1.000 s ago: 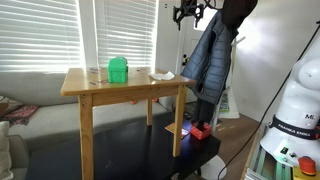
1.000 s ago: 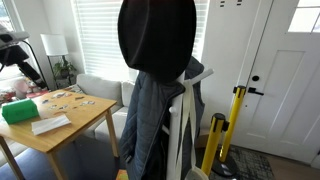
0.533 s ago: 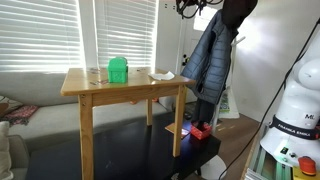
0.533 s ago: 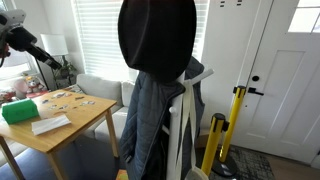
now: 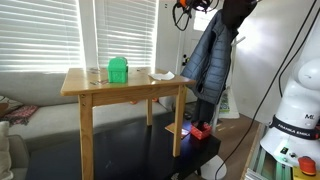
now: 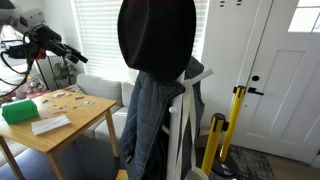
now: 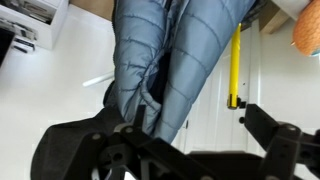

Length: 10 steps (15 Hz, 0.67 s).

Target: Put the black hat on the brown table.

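Observation:
The black hat (image 6: 155,35) sits on top of a coat rack, above a dark puffy jacket (image 6: 155,120); it also shows at the top edge of an exterior view (image 5: 238,8). The brown table (image 5: 100,88) stands to the side of the rack and shows in both exterior views (image 6: 75,125). My gripper (image 5: 188,6) is high in the air beside the hat, apart from it, and also shows reaching in from the left (image 6: 70,55). In the wrist view the gripper (image 7: 190,150) is open and empty, facing the jacket (image 7: 170,50). I can make out the hat there.
A green container (image 5: 118,70) and white paper (image 5: 161,74) lie on the table. A low black platform (image 5: 130,150) lies under it. A yellow pole (image 6: 236,125) stands by the white door. A sofa (image 5: 25,100) is behind the table.
My gripper has risen a little and moved toward the coat rack and the hat. The hat, jacket and table have not moved.

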Available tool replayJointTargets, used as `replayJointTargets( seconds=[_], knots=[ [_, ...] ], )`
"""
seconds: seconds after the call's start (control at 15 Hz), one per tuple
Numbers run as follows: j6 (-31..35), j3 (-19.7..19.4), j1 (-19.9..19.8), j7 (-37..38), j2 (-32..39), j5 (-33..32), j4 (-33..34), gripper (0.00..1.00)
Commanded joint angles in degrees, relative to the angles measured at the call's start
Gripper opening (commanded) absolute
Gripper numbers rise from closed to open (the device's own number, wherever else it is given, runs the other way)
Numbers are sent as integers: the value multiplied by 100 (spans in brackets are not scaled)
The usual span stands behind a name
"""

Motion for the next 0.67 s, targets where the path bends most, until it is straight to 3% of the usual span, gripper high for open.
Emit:
replayJointTargets(
  seconds=[0.0,0.6],
  knots=[
    [-170,-184,188,95,93,-93,111,100],
    [-310,-342,152,590,359,-436,559,100]
  ],
)
